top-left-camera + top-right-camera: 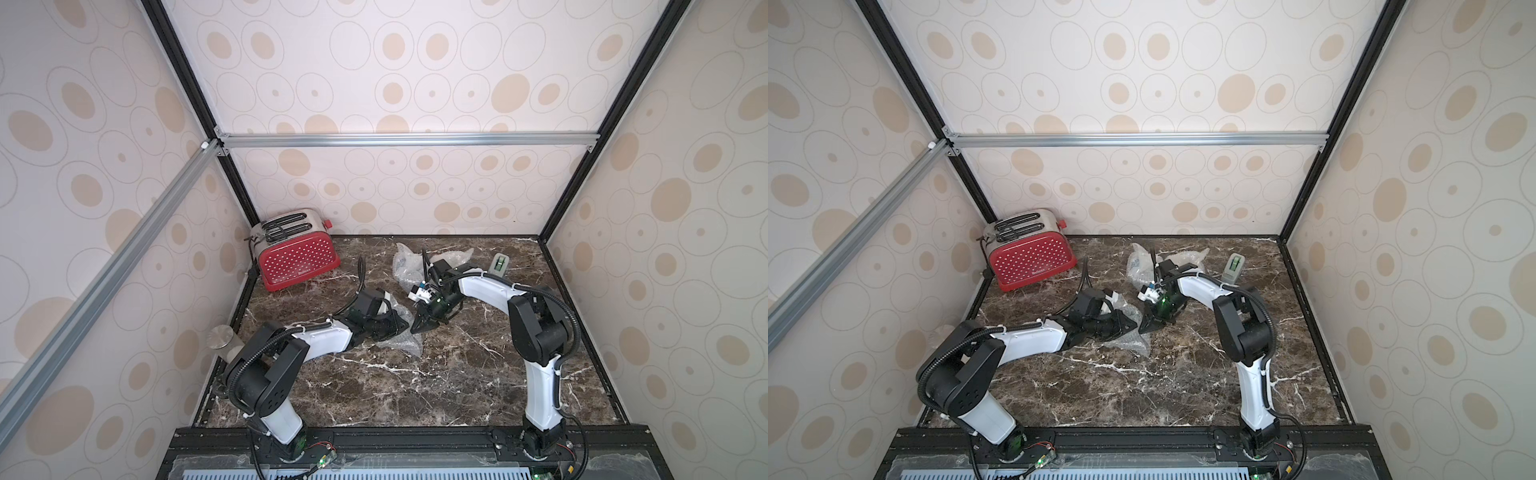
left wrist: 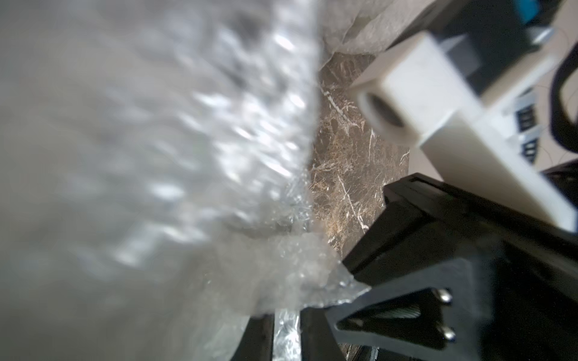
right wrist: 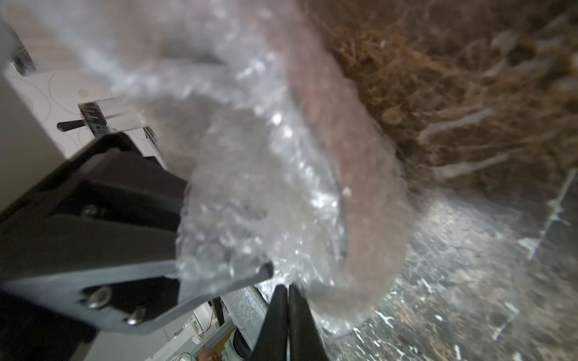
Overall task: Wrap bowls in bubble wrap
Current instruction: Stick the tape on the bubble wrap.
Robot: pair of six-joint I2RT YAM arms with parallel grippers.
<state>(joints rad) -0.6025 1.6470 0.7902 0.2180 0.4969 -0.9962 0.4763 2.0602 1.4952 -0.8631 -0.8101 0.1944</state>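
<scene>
Beside the left edge of the dark marble surface (image 1: 415,386) stands a steel cylinder (image 1: 221,338). Beyond it, in the far left corner, is a red toaster (image 1: 297,259) with white dots.

Near the middle, the left tool (image 1: 403,323) lies low over a crumpled bundle of bubble wrap (image 1: 401,345) that rests on the surface. In the left wrist view its jaws stand narrow, with a strip of that wrap clamped between the fingers (image 2: 256,340).

Just right of it, almost tip to tip, the right tool (image 1: 417,328) points down at the same bundle. In the right wrist view its fingers (image 3: 275,322) are pressed together at the wrap's edge. The blur there leaves it unclear whether any film is caught between them.

Farther back, behind the right arm's wrist, a second bundle of bubble wrap (image 1: 405,266) sits on the surface, apart from the first. To the right of that, near the far edge, stands a grey-and-green tape dispenser (image 1: 500,265).
</scene>
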